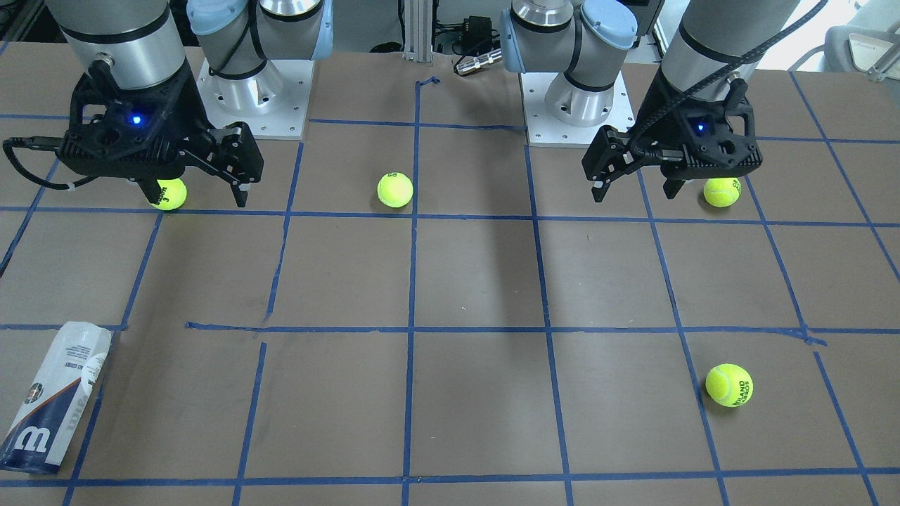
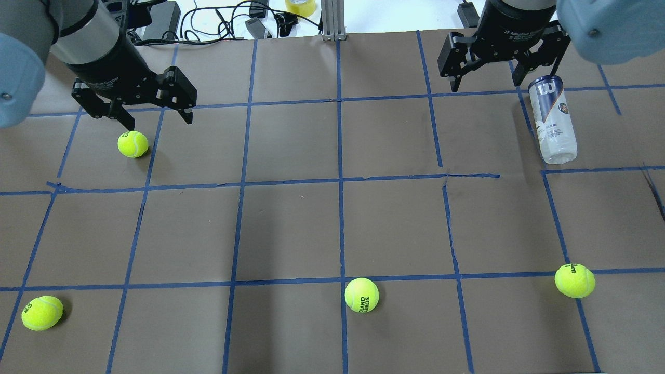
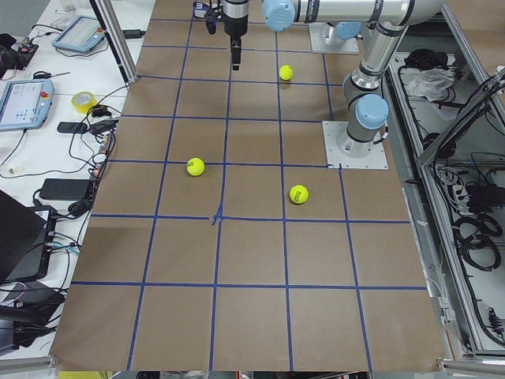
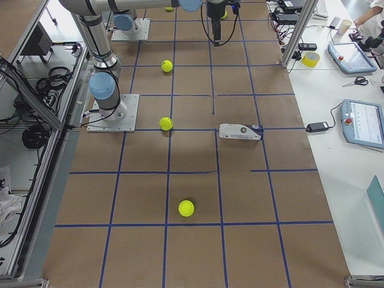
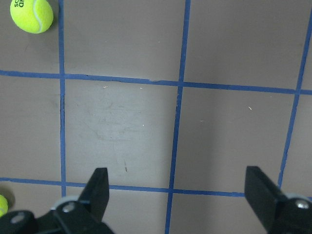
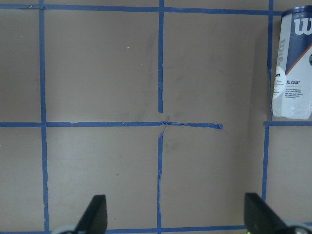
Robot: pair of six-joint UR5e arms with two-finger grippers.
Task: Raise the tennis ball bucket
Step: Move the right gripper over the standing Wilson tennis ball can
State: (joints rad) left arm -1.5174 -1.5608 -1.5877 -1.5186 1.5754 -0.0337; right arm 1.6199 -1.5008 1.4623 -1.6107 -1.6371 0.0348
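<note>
The tennis ball bucket (image 2: 553,120) is a clear tube with a white-and-navy "W" label. It lies on its side at the far right of the table. It also shows in the front view (image 1: 56,397), the right side view (image 4: 240,131) and the right wrist view (image 6: 294,63). My right gripper (image 2: 486,85) is open and empty, above the table just left of the tube's navy end, not touching it. My left gripper (image 2: 159,122) is open and empty at the far left, beside a tennis ball (image 2: 133,144).
Other tennis balls lie at the near left (image 2: 42,312), near middle (image 2: 361,295) and near right (image 2: 574,280). Blue tape lines grid the brown table (image 2: 291,228). Cables and a tape roll (image 2: 301,6) lie beyond the far edge.
</note>
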